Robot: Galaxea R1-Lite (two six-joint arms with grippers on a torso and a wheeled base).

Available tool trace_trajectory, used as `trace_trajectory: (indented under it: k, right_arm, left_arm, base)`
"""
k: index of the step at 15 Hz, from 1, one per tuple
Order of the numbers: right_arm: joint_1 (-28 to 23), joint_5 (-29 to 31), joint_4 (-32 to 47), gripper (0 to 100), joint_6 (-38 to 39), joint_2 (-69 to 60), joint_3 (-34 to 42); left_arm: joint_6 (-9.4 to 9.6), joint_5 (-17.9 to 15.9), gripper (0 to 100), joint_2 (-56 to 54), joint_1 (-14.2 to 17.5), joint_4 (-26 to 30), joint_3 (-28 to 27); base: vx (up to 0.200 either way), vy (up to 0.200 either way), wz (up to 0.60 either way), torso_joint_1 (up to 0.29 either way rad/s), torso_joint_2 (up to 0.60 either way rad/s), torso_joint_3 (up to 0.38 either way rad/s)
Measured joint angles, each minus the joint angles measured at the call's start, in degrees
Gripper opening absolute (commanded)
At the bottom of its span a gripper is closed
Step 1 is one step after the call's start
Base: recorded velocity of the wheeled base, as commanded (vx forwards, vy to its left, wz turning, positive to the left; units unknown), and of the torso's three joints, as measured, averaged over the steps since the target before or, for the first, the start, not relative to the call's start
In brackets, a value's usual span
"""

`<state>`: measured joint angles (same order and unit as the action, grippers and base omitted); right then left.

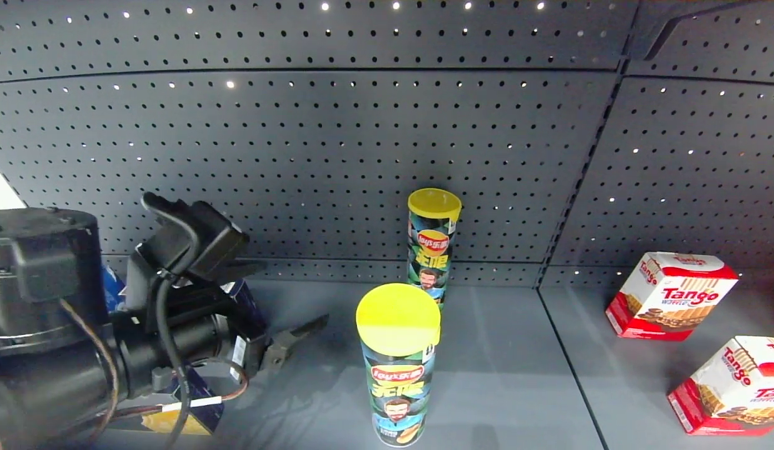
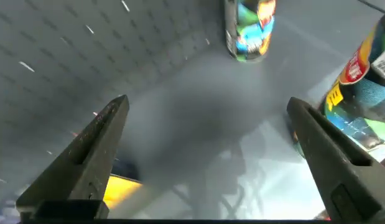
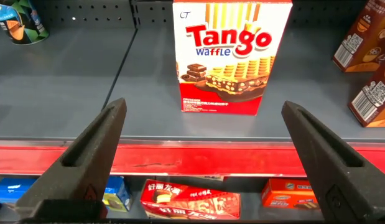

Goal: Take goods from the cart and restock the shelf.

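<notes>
First, from the head, we see our left claw (image 1: pixel 296 292) spread open and empty over the grey metal shelf (image 1: pixel 506 375), beside the near yellow-lidded chip tube (image 1: pixel 397 365) and the far yellow-lidded chip tube (image 1: pixel 432 250), both upright and capped, contents hidden. Closed red-and-white wafer boxes (image 1: pixel 671 295) sit rightward. At the left wrist, both tubes stand ahead. At the right wrist, the right claw (image 3: pixel 204 107) gapes empty before an upright wafer box (image 3: pixel 229 56).

Left end effector (image 2: pixel 206 101) spread wide; right end effector (image 3: pixel 204 104) likewise.
</notes>
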<state>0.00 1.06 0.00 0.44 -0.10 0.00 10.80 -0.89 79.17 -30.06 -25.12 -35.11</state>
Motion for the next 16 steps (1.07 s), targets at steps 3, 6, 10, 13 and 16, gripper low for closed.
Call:
trace_trajectory:
  k: [3, 6, 10, 13, 16]
  right_arm:
    - [-0.05, 0.0, 0.02, 100, -0.01, 0.0, 0.0]
    - [0.0, 0.0, 0.0, 100, 0.0, 0.0, 0.0]
    - [-0.05, 0.0, 0.0, 100, 0.0, 0.02, 0.0]
    - [-0.07, 0.02, 0.0, 100, 0.0, 0.02, 0.0]
    - [-0.05, 0.0, 0.0, 100, 0.0, 0.02, 0.0]
  left_arm:
    - [-4.92, 3.6, 100, 3.02, -3.17, 0.06, 0.77]
    - [-4.75, 4.45, 100, 3.88, -4.67, 0.57, 2.47]
    - [-3.08, 5.35, 100, 3.77, -6.77, 0.68, 5.67]
    - [-3.12, 5.35, 100, 3.63, -7.95, 0.52, 6.84]
    - [-3.06, 5.35, 100, 4.33, -8.14, 0.02, 6.64]
  base:
    - [0.0, 0.0, 0.0, 0.0, 0.0, 0.0]
    - [0.0, 0.0, 0.0, 0.0, 0.0, 0.0]
    - [0.0, 0.0, 0.0, 0.0, 0.0, 0.0]
    - [0.0, 0.0, 0.0, 0.0, 0.0, 0.0]
    - [0.0, 0.0, 0.0, 0.0, 0.0, 0.0]
